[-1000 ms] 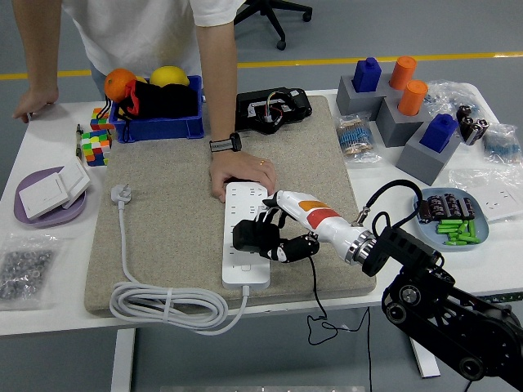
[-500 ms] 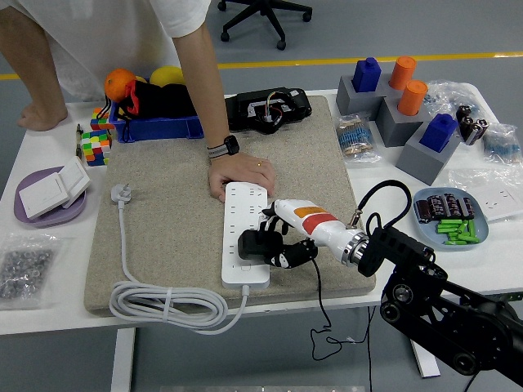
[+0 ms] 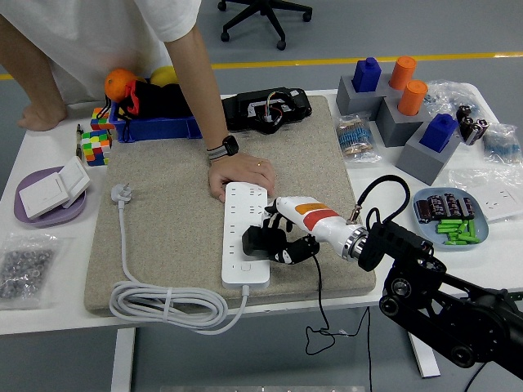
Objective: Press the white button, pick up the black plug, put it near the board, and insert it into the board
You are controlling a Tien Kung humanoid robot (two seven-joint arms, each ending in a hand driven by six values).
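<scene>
My right hand (image 3: 282,241) was clenched around the black plug (image 3: 260,242), holding it against the right side of the white board (image 3: 245,237), about two thirds of the way down toward its near end. Whether the prongs sat in a socket I could not tell, since my fingers (image 3: 301,249) and the plug body hid that spot. The plug's thin black cable (image 3: 320,302) ran off the near edge of the tabletop (image 3: 49,306) and hung in a loop below it.

The board lay lengthwise on a beige mat (image 3: 176,220), its own white cord (image 3: 167,306) coiled at the mat's near left corner and ending in a white plug (image 3: 121,194) farther back on the left. At the board's far end a person's hand (image 3: 239,174) rested flat on the mat, touching the board's top edge; that wrist wore a watch (image 3: 222,149).

To the far left, a purple plate (image 3: 33,219) carried white switch panels (image 3: 53,188).
</scene>
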